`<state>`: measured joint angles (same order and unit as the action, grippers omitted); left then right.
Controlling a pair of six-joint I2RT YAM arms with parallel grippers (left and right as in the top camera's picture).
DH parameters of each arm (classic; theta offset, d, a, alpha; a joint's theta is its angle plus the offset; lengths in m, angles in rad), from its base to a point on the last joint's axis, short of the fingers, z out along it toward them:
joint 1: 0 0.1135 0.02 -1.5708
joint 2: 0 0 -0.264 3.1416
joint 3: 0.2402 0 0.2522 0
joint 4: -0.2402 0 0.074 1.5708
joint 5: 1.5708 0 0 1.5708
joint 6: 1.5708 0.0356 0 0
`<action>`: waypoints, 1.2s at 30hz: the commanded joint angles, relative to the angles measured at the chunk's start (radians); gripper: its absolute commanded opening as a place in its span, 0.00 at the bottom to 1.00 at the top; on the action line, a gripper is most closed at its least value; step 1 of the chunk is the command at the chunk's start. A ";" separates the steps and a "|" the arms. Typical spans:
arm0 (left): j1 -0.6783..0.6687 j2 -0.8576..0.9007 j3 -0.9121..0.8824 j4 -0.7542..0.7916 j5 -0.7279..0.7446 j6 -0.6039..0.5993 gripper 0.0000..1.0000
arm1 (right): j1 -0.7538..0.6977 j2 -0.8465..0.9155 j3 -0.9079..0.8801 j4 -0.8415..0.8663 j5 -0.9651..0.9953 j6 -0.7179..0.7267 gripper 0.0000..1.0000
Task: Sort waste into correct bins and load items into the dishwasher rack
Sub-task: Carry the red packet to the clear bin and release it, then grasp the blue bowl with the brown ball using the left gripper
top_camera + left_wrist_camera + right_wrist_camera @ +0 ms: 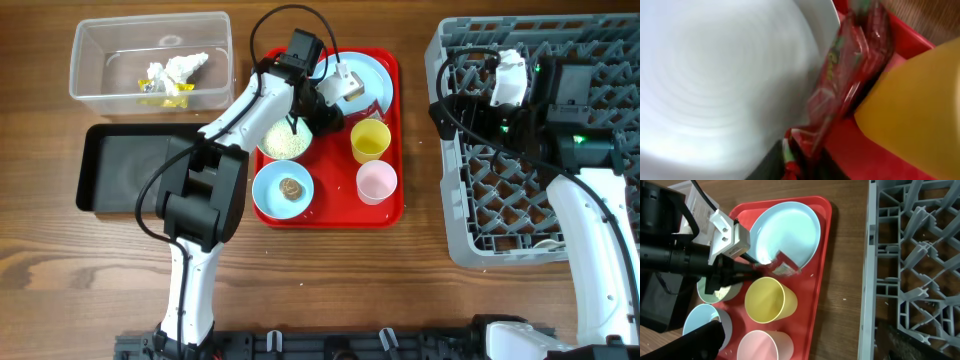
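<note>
My left gripper [335, 100] is over the light-blue plate [372, 75] on the red tray. It is shut on a red wrapper [784, 267] at the plate's near edge, next to the yellow cup [370, 140]. The blurred left wrist view shows the wrapper [850, 65] running up from the jaws [805, 165]. A bowl of rice [285, 140], a bowl with a brown bit [283, 188] and the pink cup [376, 182] also stand on the tray. My right gripper [447, 100] is open and empty at the left edge of the grey rack [500, 200].
The clear tub [90, 80] at the back left holds crumpled tissue [180, 68] and yellow wrappers [160, 95]. The black tray [130, 170] lies in front of it. The red tray [340, 210] sits between the bins and the rack.
</note>
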<state>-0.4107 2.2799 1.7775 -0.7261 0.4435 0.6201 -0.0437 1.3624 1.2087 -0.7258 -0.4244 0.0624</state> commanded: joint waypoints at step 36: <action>0.195 -0.305 -0.002 -0.330 -0.276 -0.536 0.98 | 0.004 0.004 0.007 0.006 0.007 0.052 1.00</action>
<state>-0.0944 1.9865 1.7805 -0.9764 0.1146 0.0910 -0.0437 1.3632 1.2087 -0.7212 -0.4244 0.0937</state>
